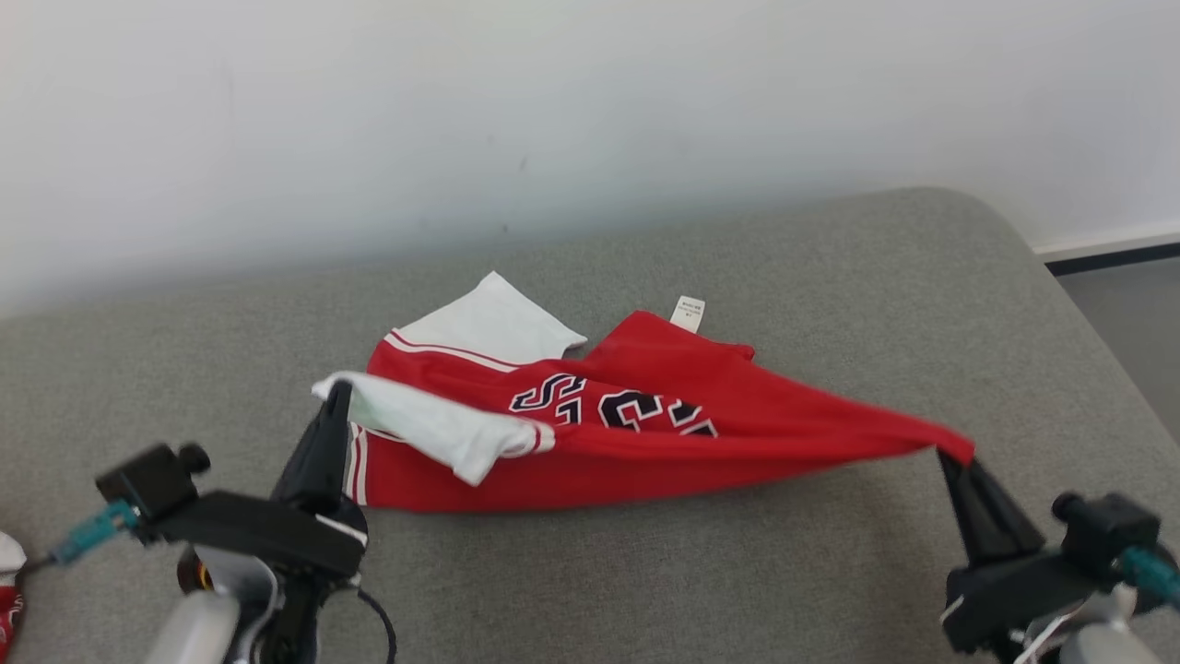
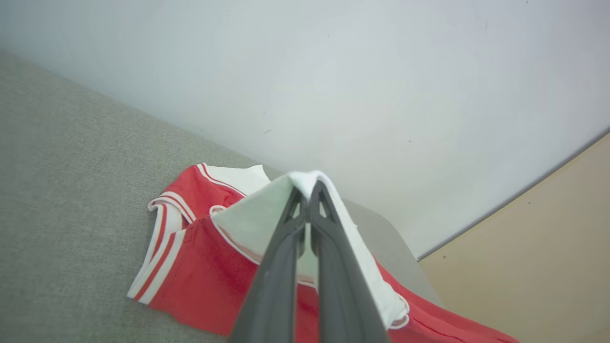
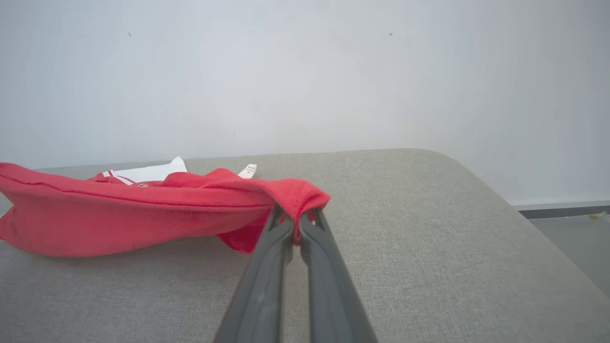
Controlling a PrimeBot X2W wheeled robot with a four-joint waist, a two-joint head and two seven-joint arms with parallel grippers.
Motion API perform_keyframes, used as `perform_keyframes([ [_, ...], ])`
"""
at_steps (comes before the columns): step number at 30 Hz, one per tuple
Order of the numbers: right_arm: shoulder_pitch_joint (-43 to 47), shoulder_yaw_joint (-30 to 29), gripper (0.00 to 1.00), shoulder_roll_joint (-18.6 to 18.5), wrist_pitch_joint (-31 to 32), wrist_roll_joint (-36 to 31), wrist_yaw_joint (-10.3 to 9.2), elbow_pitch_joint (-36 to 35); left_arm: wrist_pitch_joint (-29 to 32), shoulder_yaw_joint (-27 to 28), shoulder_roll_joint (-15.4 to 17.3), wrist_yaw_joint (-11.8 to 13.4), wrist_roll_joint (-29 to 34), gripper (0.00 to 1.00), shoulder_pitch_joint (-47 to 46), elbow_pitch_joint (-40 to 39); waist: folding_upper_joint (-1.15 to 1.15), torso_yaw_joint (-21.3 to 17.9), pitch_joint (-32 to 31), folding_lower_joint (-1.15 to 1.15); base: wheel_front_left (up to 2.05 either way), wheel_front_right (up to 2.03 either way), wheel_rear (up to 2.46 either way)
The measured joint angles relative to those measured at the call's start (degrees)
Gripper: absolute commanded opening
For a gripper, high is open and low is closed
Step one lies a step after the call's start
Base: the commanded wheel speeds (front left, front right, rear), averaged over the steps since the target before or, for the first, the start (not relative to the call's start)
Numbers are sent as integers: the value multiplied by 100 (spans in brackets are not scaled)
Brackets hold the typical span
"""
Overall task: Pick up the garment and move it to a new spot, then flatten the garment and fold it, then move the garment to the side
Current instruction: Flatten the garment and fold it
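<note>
The left tool [image 1: 337, 389] is clenched on the white sleeve [image 1: 433, 424] of the garment [image 1: 645, 452], and cloth covers its tips. The right tool [image 1: 951, 456] pinches a red corner that hides its tips. Between them the garment sags onto the grey cushion [image 1: 830, 304]. Folds cut off its lettering [image 1: 636, 410], and the label [image 1: 688, 314] is unreadable.

Garments: one red jersey [image 1: 664, 452] was counted.
Grippers: two, the left gripper [image 1: 339, 387] at 7 o'clock and the right gripper [image 1: 949, 456] at 5 o'clock of the head view.
Sleeves: two white sleeves [image 1: 489, 325], both at the jersey's 9 o'clock end.
Tags: one white tag [image 1: 688, 314] at the jersey's 12 o'clock.
Letters: three dark letters [image 1: 553, 395] showed, partly creased.
Surfaces: one grey padded surface [image 1: 876, 304].
Other cloth: one red-and-white scrap [image 1: 7, 590] at the 8 o'clock edge.
</note>
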Motion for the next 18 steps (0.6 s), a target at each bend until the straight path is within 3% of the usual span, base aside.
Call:
perform_keyframes([
  [9,-1146,328,0,-678,305,882,0,-728,813,467,576,255,-467,0,-983,-1559,0,54,-335,0,0,0,0],
  [18,-2554,599,0,-1369,1394,1975,0,-1257,1146,693,911,352,-494,0,-2236,-1634,0,-18,-488,0,0,0,0],
])
